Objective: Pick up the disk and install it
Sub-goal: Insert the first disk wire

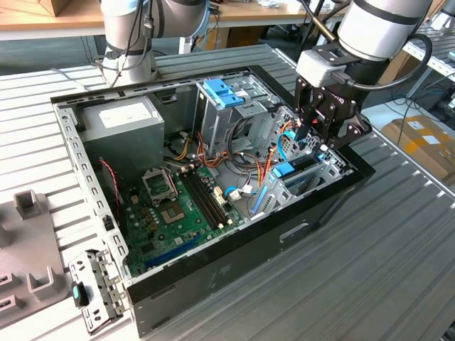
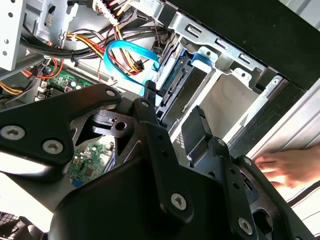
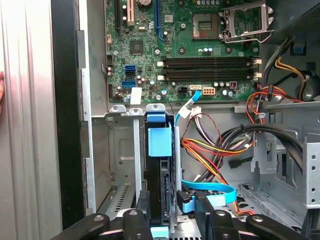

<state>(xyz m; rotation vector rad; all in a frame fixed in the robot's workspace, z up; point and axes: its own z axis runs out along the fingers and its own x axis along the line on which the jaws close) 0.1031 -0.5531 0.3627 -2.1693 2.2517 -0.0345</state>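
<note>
Here, gripper [image 3: 172, 222]: one; fingers [image 3: 137, 222] spread to either side of the disk, clamping nothing.
Disk [image 3: 160, 170]: one; it stands on edge in its light blue carrier, inside the drive cage and directly below the gripper.
Progress: by judgement, pick-up is done and the disk is lowered into its slot. Whether it is fully seated cannot be told, and the gripper is not yet clear of the cage.
Drive cage [image 3: 115, 165]: one, against the case wall.
Blue flat cable [image 3: 210, 192]: one, just beside the disk; plugged or loose, cannot tell.
Hand [image 2: 280, 167]: one, a person's, resting outside the case wall.
Motherboard [image 3: 165, 50]: one, beyond the cage.
Power-supply box [image 1: 117, 117]: one, at the far corner of the case.
</note>
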